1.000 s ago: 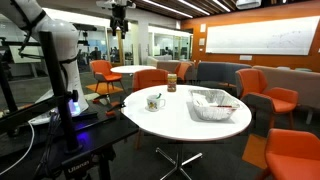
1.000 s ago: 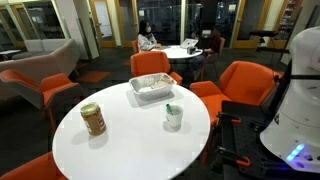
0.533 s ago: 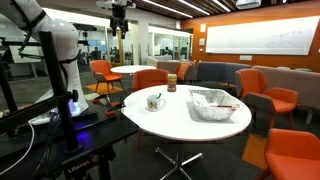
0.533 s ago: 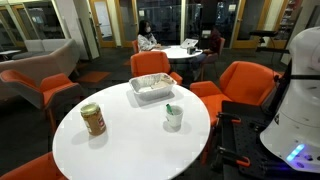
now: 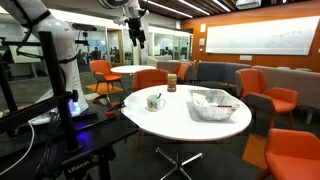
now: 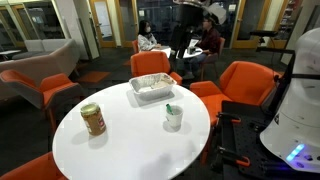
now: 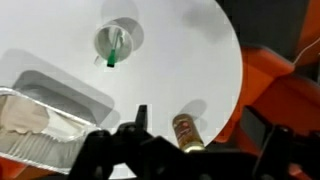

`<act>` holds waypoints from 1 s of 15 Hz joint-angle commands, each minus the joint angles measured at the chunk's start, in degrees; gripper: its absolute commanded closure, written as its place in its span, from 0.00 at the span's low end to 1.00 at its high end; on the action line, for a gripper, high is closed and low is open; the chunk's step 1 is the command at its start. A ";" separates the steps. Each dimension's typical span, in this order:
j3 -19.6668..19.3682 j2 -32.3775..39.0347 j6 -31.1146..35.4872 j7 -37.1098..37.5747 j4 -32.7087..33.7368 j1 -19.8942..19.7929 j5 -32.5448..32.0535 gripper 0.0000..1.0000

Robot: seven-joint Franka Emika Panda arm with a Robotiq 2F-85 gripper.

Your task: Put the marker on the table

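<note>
1. The black Robotiq gripper (image 5: 138,34) was held high above the scene, well apart from every object. No load was made out in it. The jaws were set wide.
2. The green marker (image 7: 115,50) was found inside the small white cup (image 7: 103,42), which stood on the large white round-topped table (image 7: 180,60). The marker was not yet laid on the tabletop itself.
3. Key relation: the marker was located below the gripper and, in the wrist view, up-frame and slightly left of it. Its long axis was near upright, leaned against the cup rim, with the upper end exposed. A descent with a small sideways offset was judged necessary, with the grasp taken from above on the exposed end.
4. Containers:
   - Only the marker was seen in the cup.
   - A crinkled foil tray (image 7: 62,93) near the cup was seen holding pale crumpled material, which was not identified.
   - A brown lidded jar (image 7: 187,132) was closed, so its contents were hidden.
</note>
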 commanded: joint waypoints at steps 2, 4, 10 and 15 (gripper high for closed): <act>1.45 11.14 13.27 6.05 -0.67 -5.91 -6.83 0.00; 1.51 16.56 15.35 8.82 0.09 -8.44 -10.54 0.00; -1.05 32.03 20.96 10.71 4.06 -9.26 -14.68 0.13; -2.99 39.40 26.36 9.62 6.14 -8.05 -12.91 0.62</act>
